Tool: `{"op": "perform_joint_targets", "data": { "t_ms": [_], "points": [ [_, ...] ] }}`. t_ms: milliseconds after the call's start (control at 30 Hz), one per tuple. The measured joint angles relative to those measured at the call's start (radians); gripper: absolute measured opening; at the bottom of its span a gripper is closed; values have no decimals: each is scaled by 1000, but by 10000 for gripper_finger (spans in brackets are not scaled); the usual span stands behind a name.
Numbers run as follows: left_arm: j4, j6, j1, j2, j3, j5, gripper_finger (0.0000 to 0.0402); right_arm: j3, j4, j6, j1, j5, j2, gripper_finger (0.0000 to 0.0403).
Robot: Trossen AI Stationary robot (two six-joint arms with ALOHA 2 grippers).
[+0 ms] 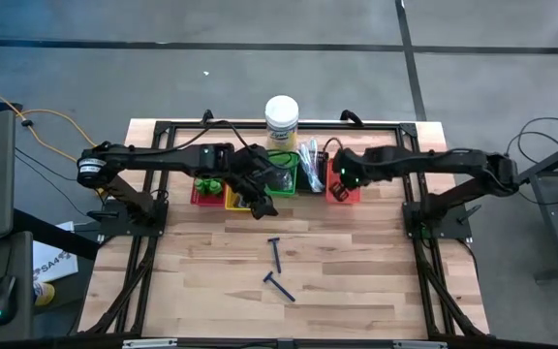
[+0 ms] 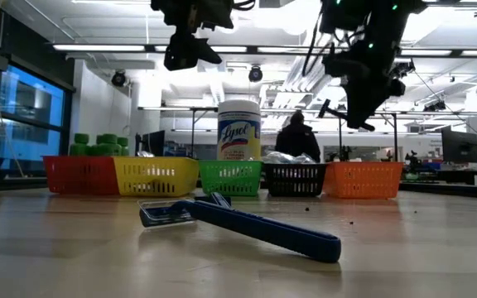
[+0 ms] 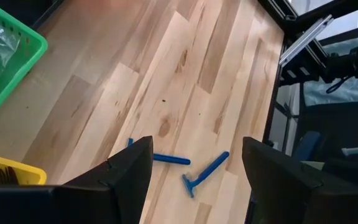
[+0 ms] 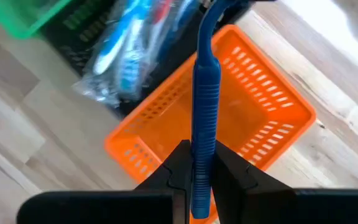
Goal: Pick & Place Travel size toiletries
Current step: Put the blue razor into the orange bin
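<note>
My right gripper (image 4: 194, 163) is shut on a dark-blue razor (image 4: 205, 87) above the orange tray (image 4: 272, 106), which also shows in the high view (image 1: 342, 191). My left gripper (image 3: 194, 180) is open and empty, up in the air in front of the yellow tray (image 1: 237, 201) and the green tray (image 1: 281, 174). Two more dark-blue razors (image 1: 276, 254) (image 1: 280, 287) lie flat on the wooden table; the left wrist view shows them too (image 3: 166, 159) (image 3: 205, 175). Green pots (image 2: 98, 147) sit in the red tray (image 2: 79, 175). My right gripper pinches the razor's handle near its free end (image 4: 197, 152) between its two fingers. The fingers point down, and the handle sticks out sideways from them. The razor's head end (image 4: 219, 7) is no lower than the fingertips, clear of the orange tray.
Five small trays stand in a row at the table's far side: red, yellow, green, black (image 2: 295, 178), orange. The black one holds clear-sleeved sticks (image 4: 120, 56). A tall jar with a white lid (image 1: 281, 121) stands behind them. A person (image 2: 298, 136) is in the room beyond.
</note>
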Motion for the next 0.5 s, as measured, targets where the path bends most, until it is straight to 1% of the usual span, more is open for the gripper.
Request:
{"op": "perform_joint_targets", "data": {
  "t_ms": [133, 233, 300, 400, 500],
  "points": [
    [0, -23, -12, 0, 0, -2, 239, -8, 9, -10, -87, -108, 27, 36],
    [-3, -25, -21, -14, 0, -2, 239, -45, 19, -10, -109, -146, 36, 35],
    [0, -27, -25, -23, 1, -5, 239, -71, 60, -15, -111, -171, 30, 33],
    [-3, -28, -32, -35, 0, -15, 239, -98, 53, -7, -110, -160, 32, 36],
    [-26, -29, -38, -51, 0, -39, 239, -109, 64, -8, -111, -154, 32, 56]
  ]
}}
